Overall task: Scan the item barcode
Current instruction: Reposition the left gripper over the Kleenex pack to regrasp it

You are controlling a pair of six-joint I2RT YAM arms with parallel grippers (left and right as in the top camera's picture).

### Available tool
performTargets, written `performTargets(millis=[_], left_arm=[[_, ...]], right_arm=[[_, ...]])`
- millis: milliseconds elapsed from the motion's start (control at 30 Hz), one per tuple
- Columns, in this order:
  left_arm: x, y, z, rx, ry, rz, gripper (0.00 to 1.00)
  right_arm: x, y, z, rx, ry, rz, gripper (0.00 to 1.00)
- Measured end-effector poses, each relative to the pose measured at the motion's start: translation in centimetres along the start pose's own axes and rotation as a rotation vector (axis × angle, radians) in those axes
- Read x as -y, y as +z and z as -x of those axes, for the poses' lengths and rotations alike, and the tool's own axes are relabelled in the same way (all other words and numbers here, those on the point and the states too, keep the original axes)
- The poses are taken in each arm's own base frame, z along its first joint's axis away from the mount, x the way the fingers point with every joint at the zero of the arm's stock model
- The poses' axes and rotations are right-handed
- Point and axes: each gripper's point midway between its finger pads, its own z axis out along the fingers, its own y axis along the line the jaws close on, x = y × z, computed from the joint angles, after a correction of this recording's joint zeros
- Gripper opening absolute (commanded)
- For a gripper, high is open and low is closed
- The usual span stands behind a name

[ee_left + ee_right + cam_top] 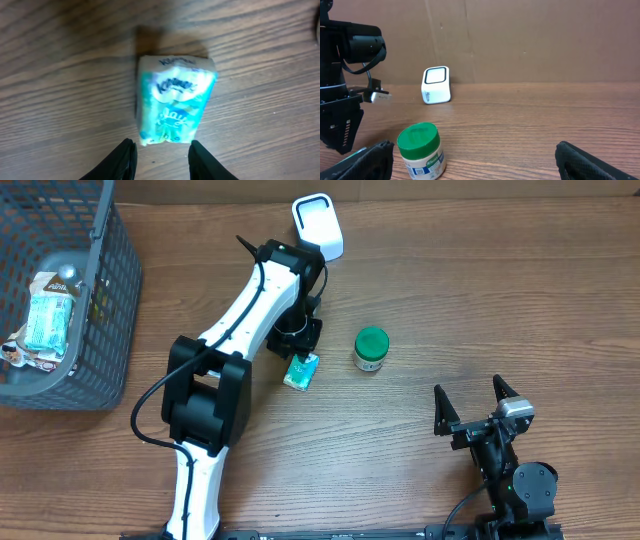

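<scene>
Left wrist view: left gripper (162,148) narrowly open, just short of tissue pack (175,100); jaws might shove it, not grab.

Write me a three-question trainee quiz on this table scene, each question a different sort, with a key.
1. True or false: the left gripper has its jaws shut on the tissue pack.
2. Multiple choice: the jar beside the pack has a lid that is A) red, B) green, C) blue.
3. Fill in: the right gripper holds its jaws ___, with nothing between them.
Key: 1 false, the jaws stand apart and the pack lies on the table just ahead of them; 2 B; 3 open.
</scene>
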Motion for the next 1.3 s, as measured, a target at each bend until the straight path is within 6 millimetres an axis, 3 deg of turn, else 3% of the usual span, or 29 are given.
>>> performTargets(millis=[233,600,1000,1300], left_arm=[[1.8,0.2,-0.8,-0.018,0.012,0.021,0.25],[3.1,0.1,-1.6,-0.024,0.001,0.055,0.18],[3.7,-5.6,-3.0,0.19,-0.065,0.288,0.15],[3.3,-5.5,-3.2,0.254,-0.137,0.394,0.12]], right_arm=[[0.0,0.0,0.0,0.0,0.0,0.0,1.0],[0.0,0.0,0.0,0.0,0.0,0.0,1.0],[0.0,0.0,0.0,0.0,0.0,0.0,1.0],[0.0,0.0,0.0,0.0,0.0,0.0,1.0]])
